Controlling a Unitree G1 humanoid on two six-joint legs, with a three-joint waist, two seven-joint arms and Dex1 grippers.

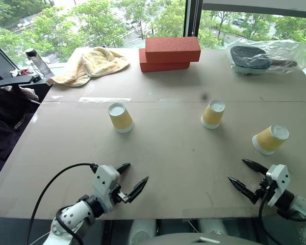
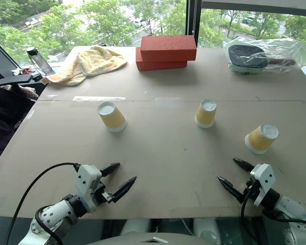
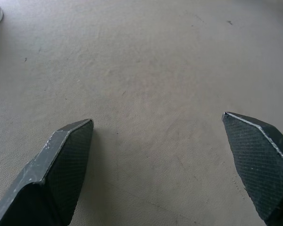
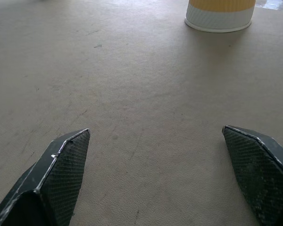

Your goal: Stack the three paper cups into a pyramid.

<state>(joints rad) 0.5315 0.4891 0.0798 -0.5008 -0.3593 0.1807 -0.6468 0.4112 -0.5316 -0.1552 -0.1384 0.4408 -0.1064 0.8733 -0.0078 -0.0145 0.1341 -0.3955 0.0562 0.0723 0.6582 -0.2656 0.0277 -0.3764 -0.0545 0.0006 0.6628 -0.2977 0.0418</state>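
Your left gripper (image 1: 131,178) sits at the lower left of the head view, its two black fingers (image 3: 61,165) spread wide and pointing up and toward the frame's centre. Your right gripper (image 1: 243,173) sits at the lower right, jaws equally wide apart, angled up and toward the centre. Both hover low, holding nothing, with the wrists entering from the bottom edge.

Tan table (image 1: 158,153): three paper cups (image 1: 121,117) upside down, apart; towel (image 1: 89,64), red bricks (image 1: 169,53), bagged item (image 1: 265,56).

A beige table (image 1: 168,163) stands before large windows (image 1: 92,20) showing green trees (image 1: 107,18) in daylight.
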